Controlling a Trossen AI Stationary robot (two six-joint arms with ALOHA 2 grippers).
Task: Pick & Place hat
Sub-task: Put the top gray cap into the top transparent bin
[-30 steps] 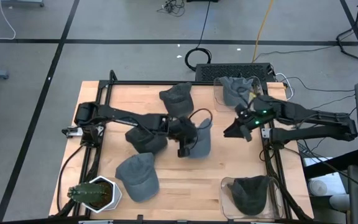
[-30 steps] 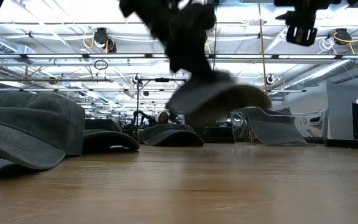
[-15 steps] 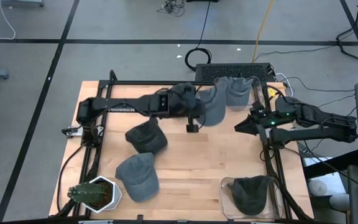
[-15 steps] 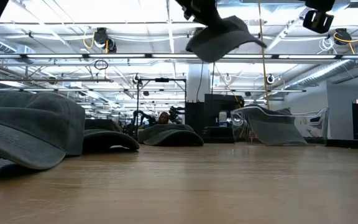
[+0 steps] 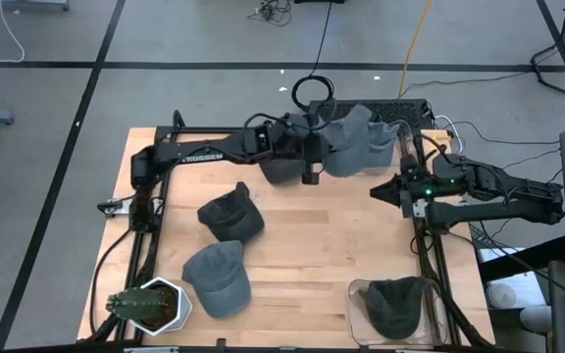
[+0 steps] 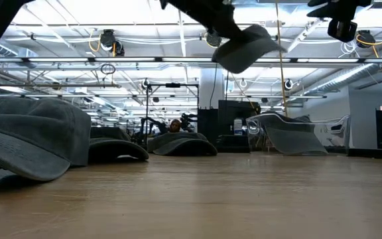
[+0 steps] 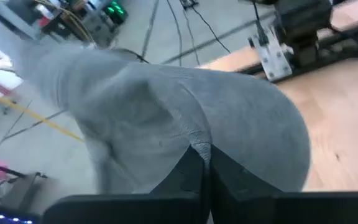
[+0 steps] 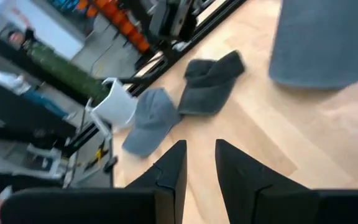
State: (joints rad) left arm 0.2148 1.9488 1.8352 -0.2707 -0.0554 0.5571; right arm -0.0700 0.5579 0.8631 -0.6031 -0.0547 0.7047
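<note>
My left gripper (image 5: 308, 173) (image 7: 202, 154) is over the table's far edge, shut on a grey-blue hat (image 5: 346, 145) (image 6: 247, 45) that is carried high above the table. The hat overlaps a clear container (image 5: 392, 137) at the far right with another grey hat in it. Under my left arm a dark hat (image 5: 281, 163) rests on the far part of the table. My right gripper (image 5: 385, 189) (image 8: 197, 165) is open above the table's right side, apart from every hat; in the low view it shows high up (image 6: 341, 28). My left gripper pinches a fold of the hat's crown cloth (image 7: 194, 140) between its two shut fingers. The hat is lifted clear of the table and spreads out beyond the fingers, its brim toward the far right. One layer or several, I cannot tell.
A dark hat (image 5: 231, 214) and a grey-blue cap (image 5: 219, 277) lie on the table's left half. A white pot with a plant (image 5: 150, 304) stands at the near left corner. A clear container with a dark hat (image 5: 396, 306) sits near right. Bare wood (image 5: 322, 255) lies mid-table.
My left gripper, shut on the hat, has risen from the table's middle and swung toward the far edge and to the right, carrying the hat up to the far-right container. My right gripper has drawn back a little toward the table's right edge.
</note>
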